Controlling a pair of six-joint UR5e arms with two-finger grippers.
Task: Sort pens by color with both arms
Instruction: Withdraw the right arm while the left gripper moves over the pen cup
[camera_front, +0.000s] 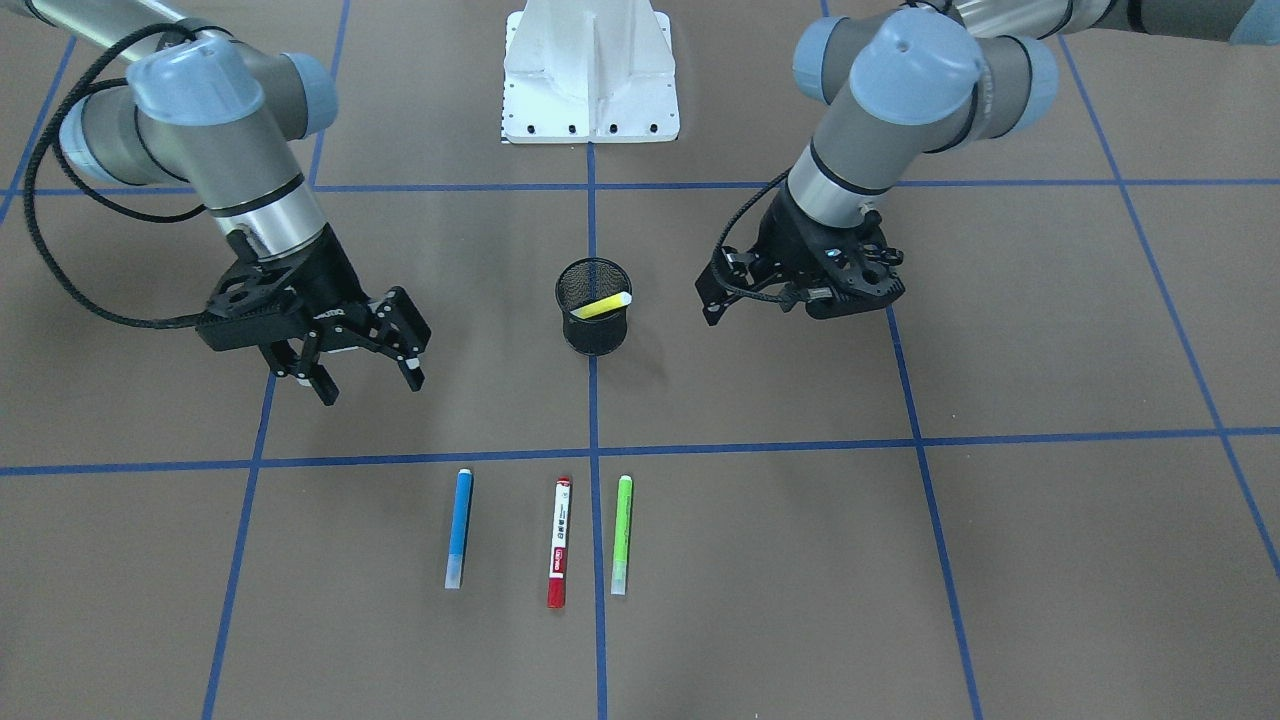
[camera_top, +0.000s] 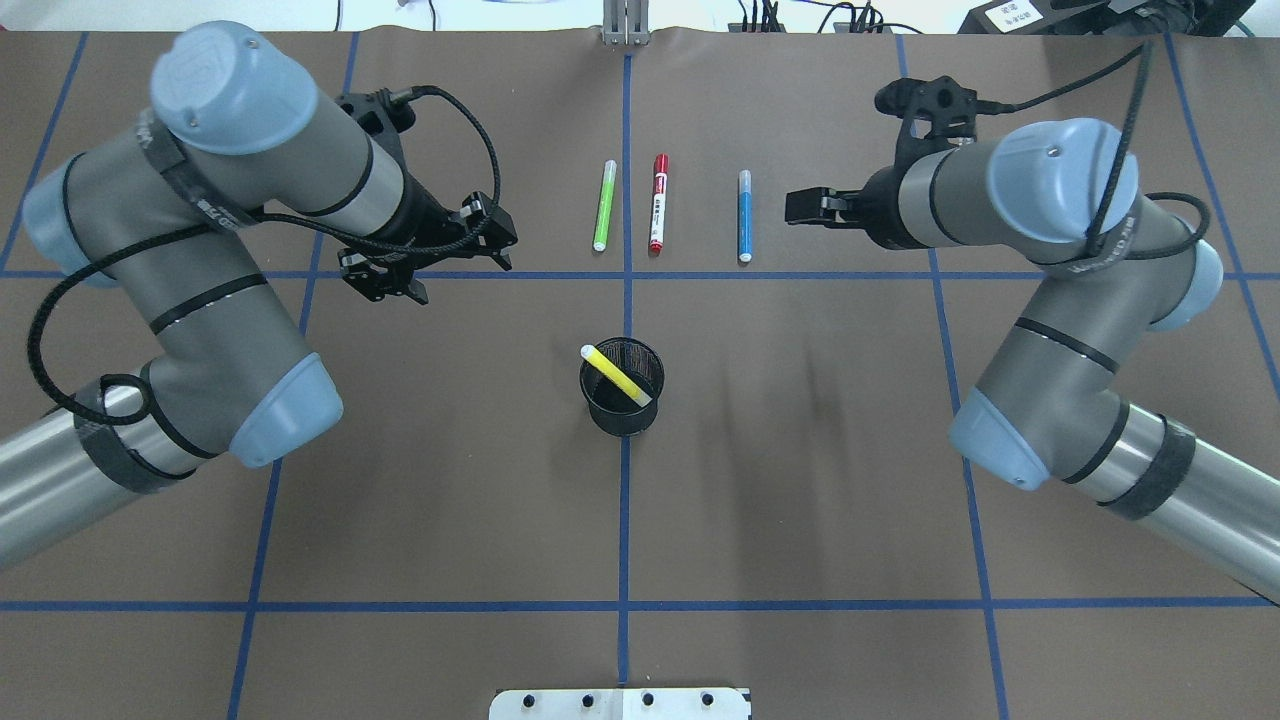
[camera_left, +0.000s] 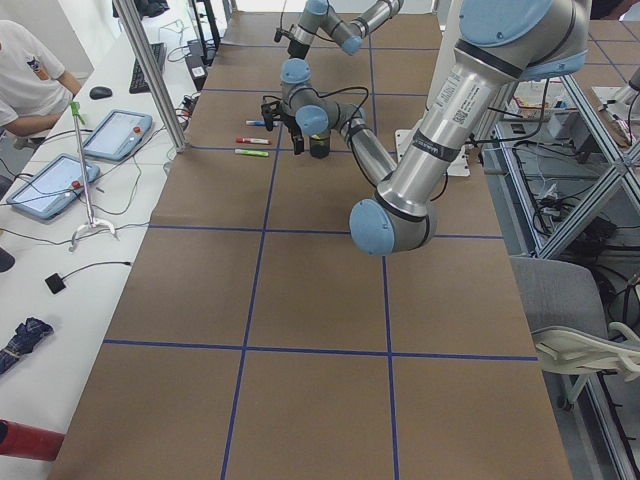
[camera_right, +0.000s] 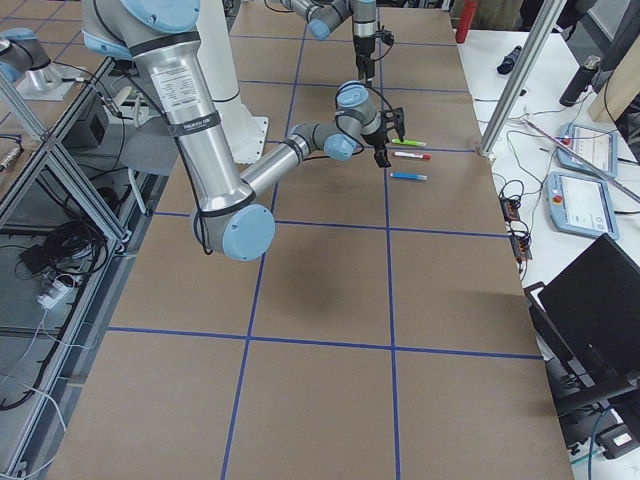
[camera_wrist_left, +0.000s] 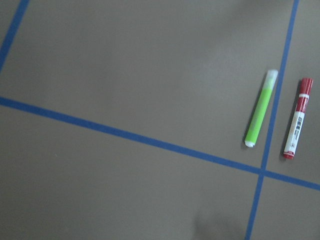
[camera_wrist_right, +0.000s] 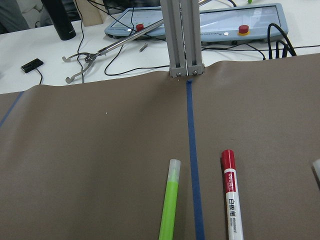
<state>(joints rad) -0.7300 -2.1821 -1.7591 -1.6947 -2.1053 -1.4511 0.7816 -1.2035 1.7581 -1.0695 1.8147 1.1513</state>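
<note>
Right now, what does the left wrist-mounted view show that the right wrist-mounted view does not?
Only the left wrist-mounted view: the slim green marker pen and the red marker pen with a white labelled barrel at full length, and a crossing of blue tape lines near their ends. Only the right wrist-mounted view: the table's far edge, an upright aluminium post, and a white bench with grey control panels; the pens' lower ends are cut off. Both: those two pens, apart, either side of a blue tape line on the brown table cover.
</note>
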